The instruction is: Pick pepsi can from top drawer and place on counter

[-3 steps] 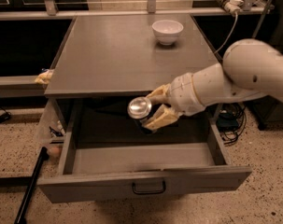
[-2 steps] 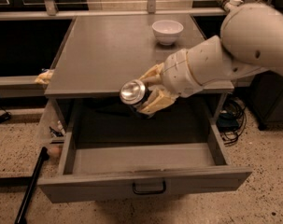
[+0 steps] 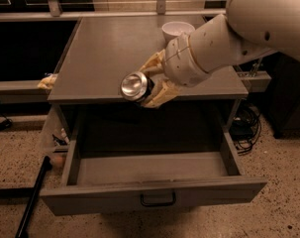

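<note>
My gripper (image 3: pixel 148 86) is shut on the pepsi can (image 3: pixel 134 86), whose shiny silver top faces the camera. I hold it in the air over the front edge of the counter (image 3: pixel 110 53), above the open top drawer (image 3: pixel 149 170). The drawer is pulled out and its inside shows no object. Its front panel carries a small dark handle (image 3: pixel 158 200). My white arm (image 3: pixel 228 38) reaches in from the upper right.
A white bowl (image 3: pixel 177 31) stands on the counter at the back right, partly behind my arm. A black pole (image 3: pixel 33 197) leans at the lower left. Cables (image 3: pixel 246 125) lie on the floor at the right.
My gripper has lifted the can up out of the drawer and moved it over the counter's front edge.
</note>
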`<control>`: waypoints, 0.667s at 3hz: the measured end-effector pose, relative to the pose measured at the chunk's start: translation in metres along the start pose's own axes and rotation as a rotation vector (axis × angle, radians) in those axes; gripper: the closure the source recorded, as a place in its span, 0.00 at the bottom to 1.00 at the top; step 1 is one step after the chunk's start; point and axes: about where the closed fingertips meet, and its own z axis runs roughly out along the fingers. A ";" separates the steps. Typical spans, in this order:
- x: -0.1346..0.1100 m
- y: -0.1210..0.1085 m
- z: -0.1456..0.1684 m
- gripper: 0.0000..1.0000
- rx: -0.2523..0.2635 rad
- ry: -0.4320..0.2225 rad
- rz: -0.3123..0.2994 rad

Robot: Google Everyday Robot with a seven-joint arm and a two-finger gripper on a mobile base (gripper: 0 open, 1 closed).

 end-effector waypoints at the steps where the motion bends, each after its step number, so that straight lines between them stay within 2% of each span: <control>1: -0.004 -0.005 -0.002 1.00 0.015 0.027 -0.081; 2: 0.004 -0.032 -0.012 1.00 0.061 0.093 -0.236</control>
